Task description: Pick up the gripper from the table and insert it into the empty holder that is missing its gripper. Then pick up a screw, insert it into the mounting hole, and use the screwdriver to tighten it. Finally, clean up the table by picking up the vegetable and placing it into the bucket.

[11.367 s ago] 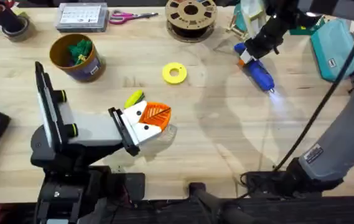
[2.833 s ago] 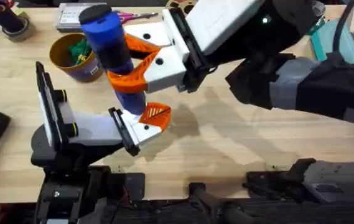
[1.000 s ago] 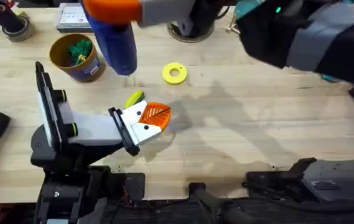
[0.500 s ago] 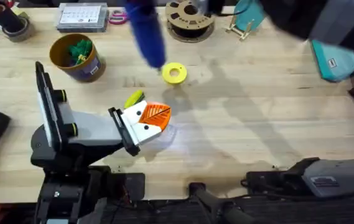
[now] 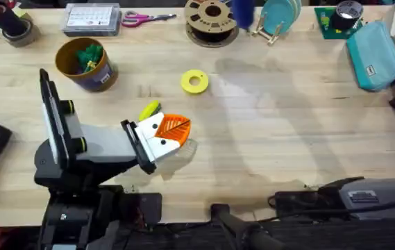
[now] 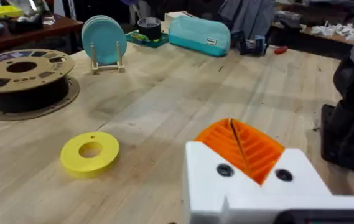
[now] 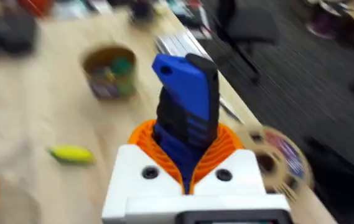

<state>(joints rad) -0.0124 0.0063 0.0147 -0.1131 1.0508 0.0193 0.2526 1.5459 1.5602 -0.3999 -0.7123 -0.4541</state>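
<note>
Overhead: left pincer [image 5: 173,133] low over the bench [image 5: 266,139], orange pads pressed together, just beside the vegetable [image 5: 149,110]. Bucket [image 5: 85,64] at far left, holding a green leafy bunch [image 5: 88,55]; yellow ring [image 5: 195,81] mid-bench.

Left wrist: same closed pads [image 6: 242,146]; yellow ring [image 6: 89,152] flat on the bench beyond.

Right wrist: right pincer [image 7: 186,165] clamped on the blue screwdriver [image 7: 186,115], raised above the bench; vegetable [image 7: 71,153] and bucket [image 7: 109,71] below.
</note>
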